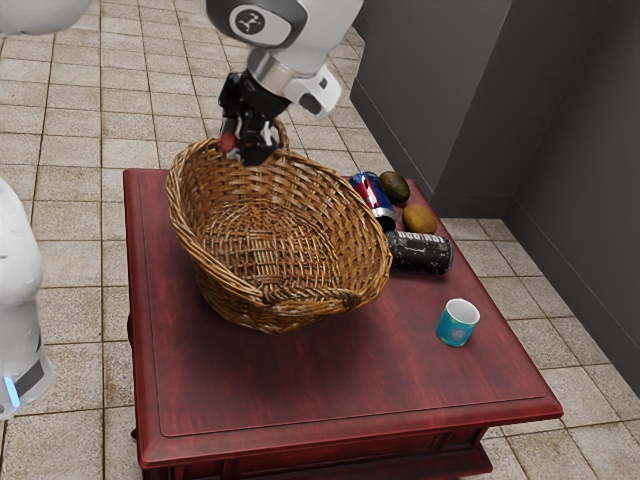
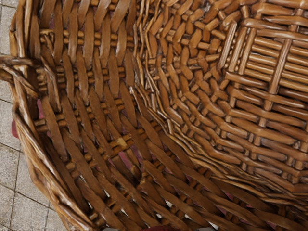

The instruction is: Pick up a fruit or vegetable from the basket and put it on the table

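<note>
Fruit (image 1: 229, 143), red, pinched in the gripper (image 1: 245, 148), up near the basket's (image 1: 205, 265) rim! Beside that wicker wall crowd blue can (image 1: 372, 198), black can (image 1: 420, 253), dark fruit (image 1: 394, 187), yellow fruit (image 1: 419, 219); cup (image 1: 457, 324) stands apart, bare table (image 1: 330, 395) stretching toward the near edge.

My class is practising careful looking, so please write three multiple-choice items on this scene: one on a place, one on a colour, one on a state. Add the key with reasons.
1. Where is the small red thing?
A) on the floor
B) between the gripper's fingers
C) on the table

2. What colour is the cup's outside?
A) yellow
B) black
C) teal

3. How does the black can rest?
A) on its side
B) upright
C) upside down on its rim

Key:
1 B: the fingers hold it up by the basket's rim.
2 C: teal surrounds its white inside.
3 A: its long side lies along the tabletop.
</note>
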Controlling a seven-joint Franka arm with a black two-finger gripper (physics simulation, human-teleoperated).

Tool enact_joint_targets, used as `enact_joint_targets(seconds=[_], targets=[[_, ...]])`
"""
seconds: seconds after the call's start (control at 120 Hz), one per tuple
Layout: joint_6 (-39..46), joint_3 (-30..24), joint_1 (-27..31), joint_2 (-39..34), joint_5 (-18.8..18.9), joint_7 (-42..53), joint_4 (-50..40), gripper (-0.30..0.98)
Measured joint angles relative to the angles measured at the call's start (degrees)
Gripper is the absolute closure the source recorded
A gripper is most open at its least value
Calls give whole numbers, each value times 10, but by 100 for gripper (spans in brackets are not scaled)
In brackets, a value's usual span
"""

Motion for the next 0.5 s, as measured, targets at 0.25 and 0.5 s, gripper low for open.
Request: enact_joint_targets(seconds=[0.25, 0.5], targets=[[-6, 27, 41, -26, 6, 6, -1, 54], [-16, 85, 128, -63, 28, 50, -4, 53]])
